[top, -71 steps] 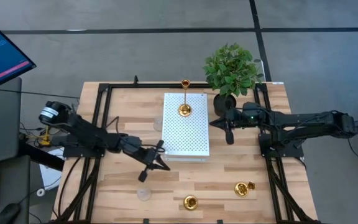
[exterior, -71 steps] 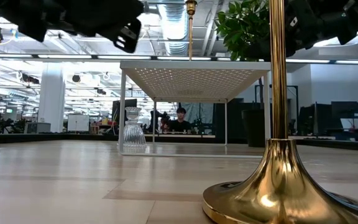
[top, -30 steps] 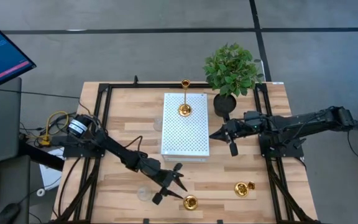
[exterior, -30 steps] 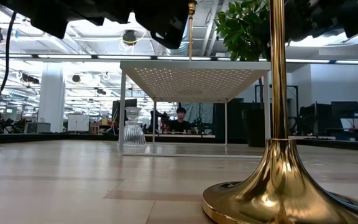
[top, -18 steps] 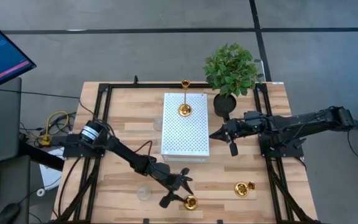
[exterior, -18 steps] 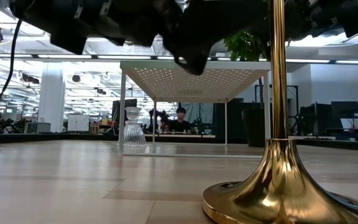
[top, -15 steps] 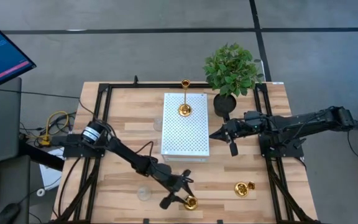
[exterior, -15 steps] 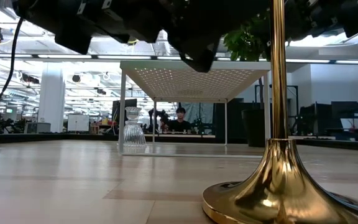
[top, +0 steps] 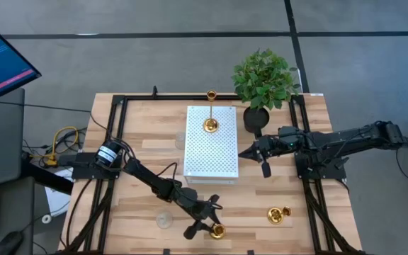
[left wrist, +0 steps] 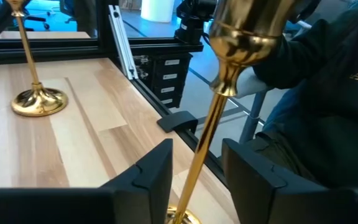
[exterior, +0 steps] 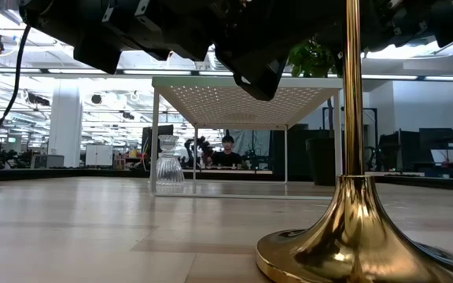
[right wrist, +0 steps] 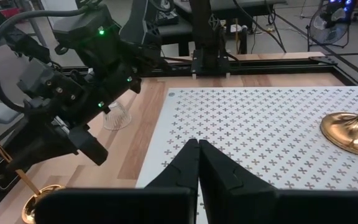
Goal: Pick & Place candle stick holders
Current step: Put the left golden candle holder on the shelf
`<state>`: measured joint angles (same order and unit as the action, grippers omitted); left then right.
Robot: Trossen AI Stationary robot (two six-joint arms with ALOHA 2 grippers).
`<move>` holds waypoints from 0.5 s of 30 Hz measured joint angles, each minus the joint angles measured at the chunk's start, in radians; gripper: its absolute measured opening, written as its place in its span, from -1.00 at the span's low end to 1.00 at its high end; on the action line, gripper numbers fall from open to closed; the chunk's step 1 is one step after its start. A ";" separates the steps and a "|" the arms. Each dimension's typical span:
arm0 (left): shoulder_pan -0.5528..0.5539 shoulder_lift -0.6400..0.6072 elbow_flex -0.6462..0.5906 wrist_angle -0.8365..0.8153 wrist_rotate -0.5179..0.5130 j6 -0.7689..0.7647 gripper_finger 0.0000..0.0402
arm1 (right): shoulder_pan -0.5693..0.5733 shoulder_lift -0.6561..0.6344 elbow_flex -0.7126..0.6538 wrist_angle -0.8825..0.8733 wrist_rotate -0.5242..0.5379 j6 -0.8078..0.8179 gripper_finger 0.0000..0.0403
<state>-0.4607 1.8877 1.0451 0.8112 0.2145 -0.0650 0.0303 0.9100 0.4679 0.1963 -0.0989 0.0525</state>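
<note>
A tall gold candle stick holder (top: 217, 230) stands on its round base near the table's front edge. My left gripper (top: 205, 219) is open, one finger on either side of its slim stem (left wrist: 199, 155) without touching. Another gold holder (top: 210, 125) stands on the white perforated box (top: 212, 152), and a third (top: 278, 214) is at the near right. One clear glass holder (top: 164, 221) sits near the front left and another (top: 180, 139) left of the box. My right gripper (top: 264, 168) hovers shut by the box's right edge.
A green plant in a black pot (top: 263, 81) stands at the far right. Black frame rails (top: 115, 142) run along the table's left and right sides. A person in dark clothing (left wrist: 328, 93) sits just beyond the table edge near the left gripper.
My left gripper has gone toward the table's near edge and to the right, up to the gold holder by the front edge, and now its fingers stand around the stem. The holder has stayed where it was. The right arm has moved a little.
</note>
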 joint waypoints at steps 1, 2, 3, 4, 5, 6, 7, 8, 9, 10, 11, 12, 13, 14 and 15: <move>0.000 0.000 0.000 0.001 0.000 0.000 -0.37 | 0.000 0.000 0.000 0.000 0.009 0.000 -1.00; 0.000 0.000 0.000 0.003 0.000 0.000 -0.41 | 0.000 0.000 0.000 0.000 0.019 0.000 -1.00; 0.000 0.000 0.000 0.007 0.000 0.000 -0.44 | 0.000 0.000 0.000 -0.001 0.028 0.000 -1.00; 0.000 0.000 0.000 0.012 0.000 0.000 -0.48 | 0.000 0.000 0.000 -0.001 0.036 0.000 -1.00; 0.000 0.000 0.000 0.016 0.000 0.000 -0.51 | 0.000 0.000 0.000 -0.001 0.044 0.000 -1.00; -0.001 0.000 0.000 0.019 0.000 0.000 -0.54 | 0.000 0.000 0.000 -0.002 0.047 0.000 -1.00; -0.001 0.000 0.000 0.020 0.000 0.000 -0.57 | 0.000 0.000 0.000 -0.002 0.048 0.000 -1.00; -0.001 0.000 0.000 0.020 0.001 -0.001 -0.59 | 0.000 0.000 0.000 -0.002 0.047 0.000 -1.00; -0.001 0.000 0.000 0.020 0.001 -0.002 -0.61 | 0.000 0.000 0.000 -0.002 0.047 0.000 -1.00; -0.001 0.000 0.000 0.020 0.001 -0.003 -0.63 | 0.000 0.000 0.000 -0.002 0.047 0.000 -1.00; -0.001 0.000 0.000 0.021 0.001 -0.003 -0.64 | 0.000 0.000 0.000 -0.002 0.047 0.000 -1.00; -0.001 0.000 0.000 0.021 0.001 -0.003 -0.66 | 0.000 0.000 0.000 -0.002 0.047 0.000 -1.00; -0.001 0.000 0.000 0.021 0.001 -0.003 -0.68 | 0.000 0.000 0.000 -0.002 0.047 0.000 -1.00; -0.001 0.000 0.000 0.021 0.002 -0.003 -0.70 | 0.000 0.000 0.000 -0.002 0.048 0.000 -1.00; -0.001 0.000 0.000 0.021 0.003 -0.003 -0.73 | 0.000 0.000 0.000 -0.002 0.048 0.000 -1.00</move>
<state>-0.4618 1.8877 1.0451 0.8322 0.2173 -0.0677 0.0303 0.9100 0.4679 0.1940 -0.0513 0.0528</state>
